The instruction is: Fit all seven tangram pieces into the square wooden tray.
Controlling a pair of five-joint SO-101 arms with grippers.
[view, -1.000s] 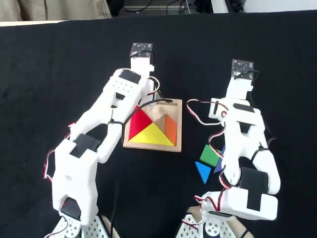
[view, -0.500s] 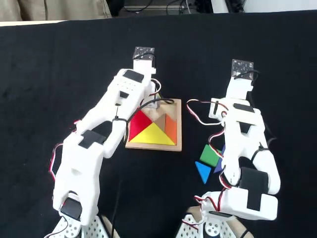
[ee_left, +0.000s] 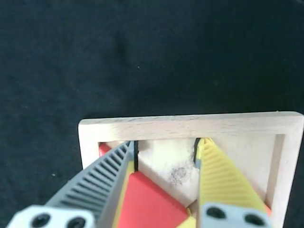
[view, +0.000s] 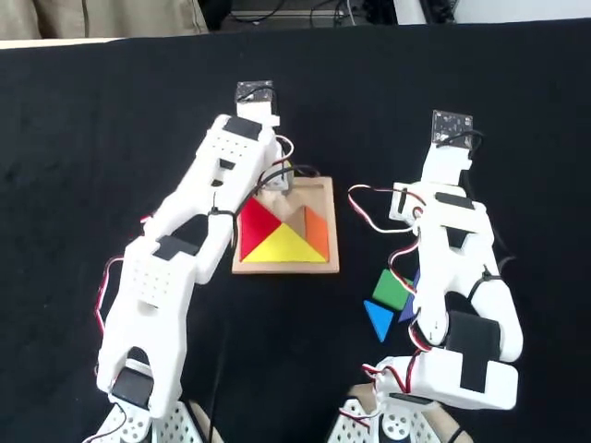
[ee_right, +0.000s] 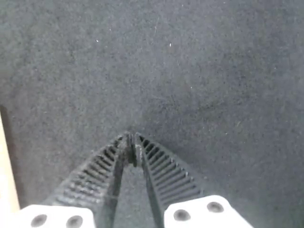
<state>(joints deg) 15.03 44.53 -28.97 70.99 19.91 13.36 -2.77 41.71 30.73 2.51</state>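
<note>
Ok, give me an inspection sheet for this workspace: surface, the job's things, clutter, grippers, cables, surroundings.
Surface: black cloth tabletop.
Job's things: square wooden tray holds a red triangle, yellow triangle and orange piece; green piece and blue triangle lie on the cloth by the right arm, a purplish piece partly hidden behind it.
Clutter: nothing seen.
Grippers: left gripper open over the tray's bare corner; right gripper shut above the cloth.
Cables: red, white and black wires along both arms.
Surroundings: beige fabric beyond the table's far edge.

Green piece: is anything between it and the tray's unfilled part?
Nothing lies between the green piece and the tray, but the left gripper sits over that unfilled part, fingers open.
</note>
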